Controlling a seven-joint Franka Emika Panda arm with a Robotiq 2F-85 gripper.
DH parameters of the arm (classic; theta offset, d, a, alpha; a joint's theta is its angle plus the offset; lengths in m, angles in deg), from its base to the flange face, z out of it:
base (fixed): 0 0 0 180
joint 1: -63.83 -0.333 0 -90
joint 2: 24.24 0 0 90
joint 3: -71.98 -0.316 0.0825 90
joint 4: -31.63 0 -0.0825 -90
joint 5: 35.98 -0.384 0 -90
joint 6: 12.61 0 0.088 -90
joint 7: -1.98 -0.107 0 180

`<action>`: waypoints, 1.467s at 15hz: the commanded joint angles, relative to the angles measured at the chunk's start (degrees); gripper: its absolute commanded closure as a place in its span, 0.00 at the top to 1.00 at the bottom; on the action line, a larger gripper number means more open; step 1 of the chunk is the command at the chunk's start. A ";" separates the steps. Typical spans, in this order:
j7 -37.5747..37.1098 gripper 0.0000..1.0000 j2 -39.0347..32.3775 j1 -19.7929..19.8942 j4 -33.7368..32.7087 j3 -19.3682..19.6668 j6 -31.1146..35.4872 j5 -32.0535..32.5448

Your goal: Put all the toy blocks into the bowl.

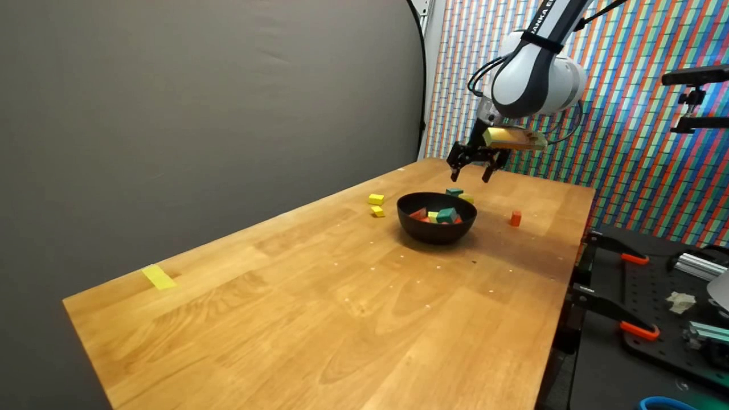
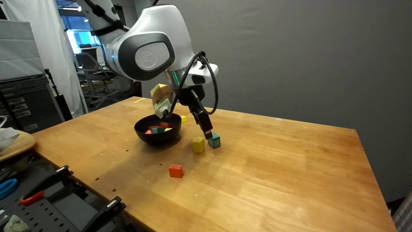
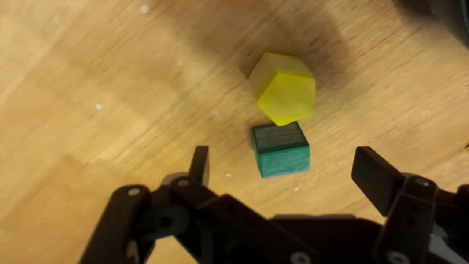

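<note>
The black bowl (image 1: 436, 233) (image 2: 157, 138) holds several red, green and yellow blocks. My gripper (image 1: 470, 177) (image 2: 208, 136) (image 3: 282, 161) is open and empty, above a green block (image 3: 284, 161) (image 2: 214, 141) (image 1: 454, 192) that shows between its fingers in the wrist view. A yellow five-sided block (image 3: 287, 97) (image 2: 198, 145) (image 1: 467, 198) stands beside the green one. An orange-red block (image 1: 515, 218) (image 2: 176, 171) stands alone on the table. Two yellow blocks (image 1: 376, 199) (image 1: 377, 211) lie on the bowl's far side from it.
A flat yellow strip (image 1: 159, 277) is stuck near the wooden table's (image 1: 319, 319) edge. Black clamps (image 1: 615, 316) (image 2: 104, 212) with orange parts sit beside the table. A yellow and green taped piece (image 1: 512, 138) (image 2: 162, 100) is fixed on the wrist. A grey backdrop borders the table.
</note>
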 commanded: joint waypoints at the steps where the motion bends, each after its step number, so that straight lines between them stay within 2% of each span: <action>1: 8.49 1.00 6.87 3.16 4.50 -4.15 2.54 1.28; 2: 4.44 1.00 2.51 0.47 1.75 -0.38 1.05 1.06; 4: 6.51 1.00 4.53 1.76 2.57 -2.79 0.97 1.16; 5: 5.52 1.00 2.80 1.51 1.42 -2.85 0.22 0.74; 6: 2.67 1.00 0.74 -0.81 0.53 0.12 0.35 2.37; 11: 1.54 1.00 -4.78 0.65 -3.68 -2.23 -5.03 -1.33; 12: 1.79 1.00 -5.20 1.89 -4.48 -3.84 -6.09 -2.53; 13: 2.70 0.75 -5.39 3.63 -5.20 -5.89 -7.30 -4.14; 15: 3.07 0.66 -6.09 5.07 -6.73 -7.65 -9.27 -6.47; 20: 2.48 0.26 -7.71 6.35 -9.05 -8.49 -10.88 -9.52; 21: 2.18 0.20 -7.72 6.16 -9.21 -8.20 -10.81 -9.55; 22: 2.28 0.20 -7.53 6.14 -9.06 -8.14 -10.85 -9.48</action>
